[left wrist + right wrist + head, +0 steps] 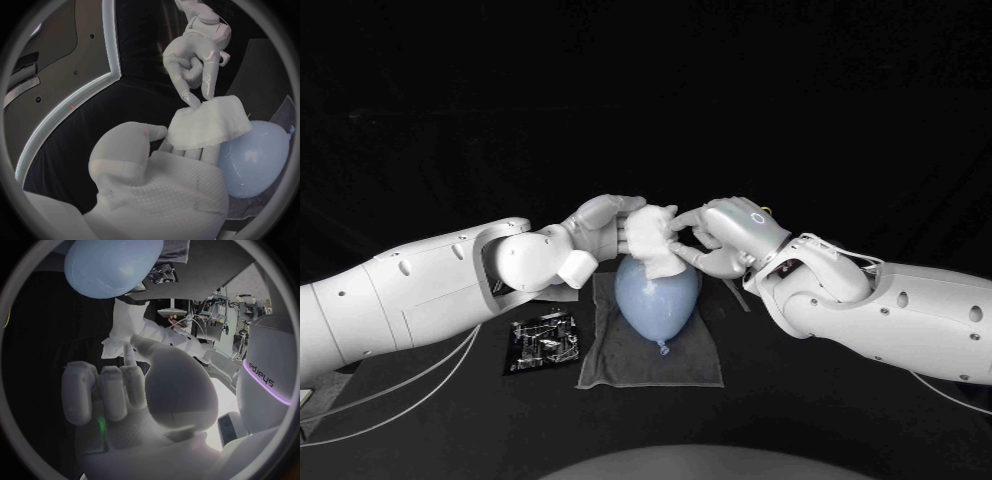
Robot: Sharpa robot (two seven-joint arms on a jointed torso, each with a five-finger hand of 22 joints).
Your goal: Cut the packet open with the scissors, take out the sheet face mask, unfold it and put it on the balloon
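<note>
A pale blue balloon [656, 295] lies on a grey cloth [610, 365], knot toward me. The white sheet mask [653, 238], still folded and crumpled, hangs over the balloon's far end between both hands. The sheet mask [209, 124] lies across my left hand's open fingers, just above the balloon [256, 157]. My right hand [718, 238] meets it from the other side, and its fingertips [194, 102] pinch the mask's near edge. In the right wrist view the right hand [125, 395] reaches to the mask [114, 347] below the balloon [112, 265].
The black packet [542, 341] lies flat on the table left of the cloth, under my left forearm. The cloth reaches toward me past the balloon's knot [662, 347]. Black table lies all round.
</note>
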